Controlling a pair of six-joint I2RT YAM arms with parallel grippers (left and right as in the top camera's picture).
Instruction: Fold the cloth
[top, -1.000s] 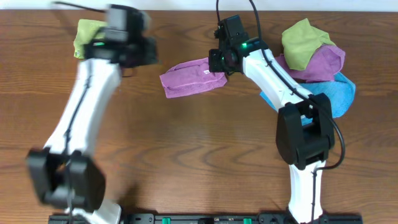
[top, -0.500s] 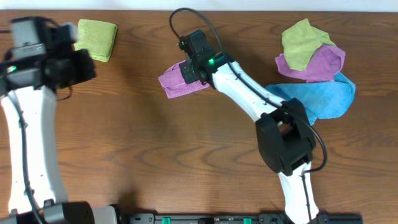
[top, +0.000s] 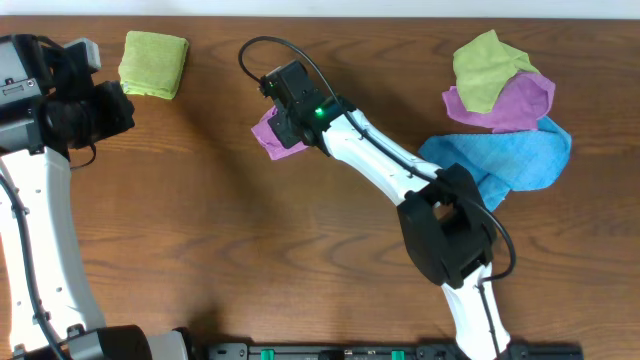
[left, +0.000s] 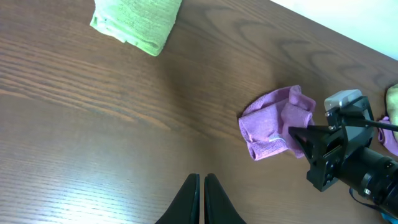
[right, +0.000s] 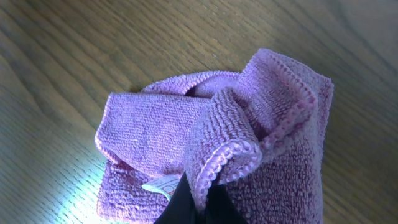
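In my left wrist view, my left fingers (left: 198, 190) are pressing together above the bare counter (left: 93, 124), with the purple cloth (left: 273, 127) lying bunched ahead to their right and a folded green cloth (left: 137, 22) far ahead to their left. In my right wrist view, my right fingers (right: 183, 199) are pinching a raised fold of the purple cloth, the rest crumpling just ahead of them. Overhead, the purple cloth is lying under my right fingers, well apart from my left ones.
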